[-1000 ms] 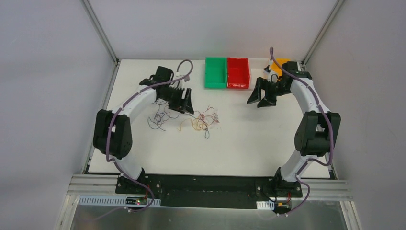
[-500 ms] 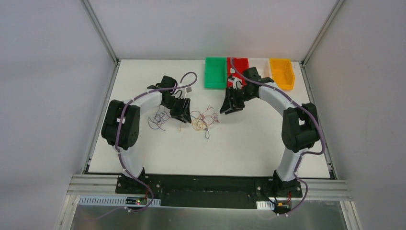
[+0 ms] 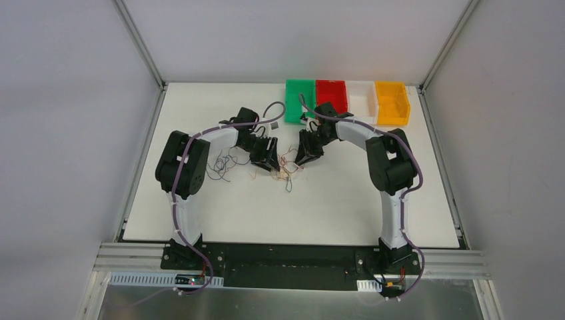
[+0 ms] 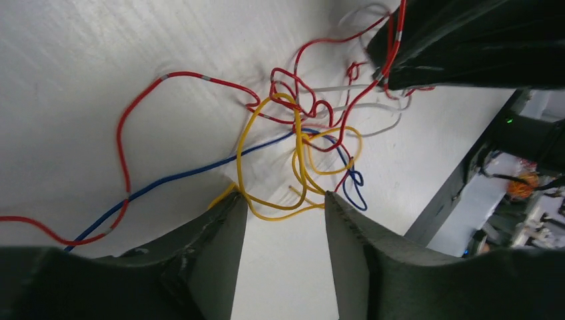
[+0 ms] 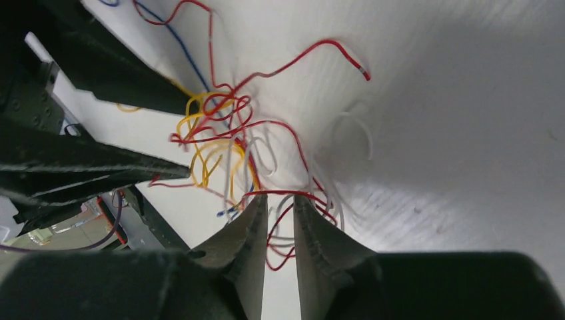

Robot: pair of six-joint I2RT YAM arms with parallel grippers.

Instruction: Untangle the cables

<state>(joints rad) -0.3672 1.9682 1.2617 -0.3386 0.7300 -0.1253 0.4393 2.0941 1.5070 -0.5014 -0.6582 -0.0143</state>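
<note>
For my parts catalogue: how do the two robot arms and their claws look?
The left arm and right arm have white links, black joints and a thick purple cable along each. The left claw and right claw are black, with two wedge-shaped ribbed fingers.

Left tool and right tool newly inward, both at cables.

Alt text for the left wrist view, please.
The left tool, jaws apart, hovers at a tangle of red, yellow, blue and white cables on a white table. The right tool reaches in at top right.
</note>
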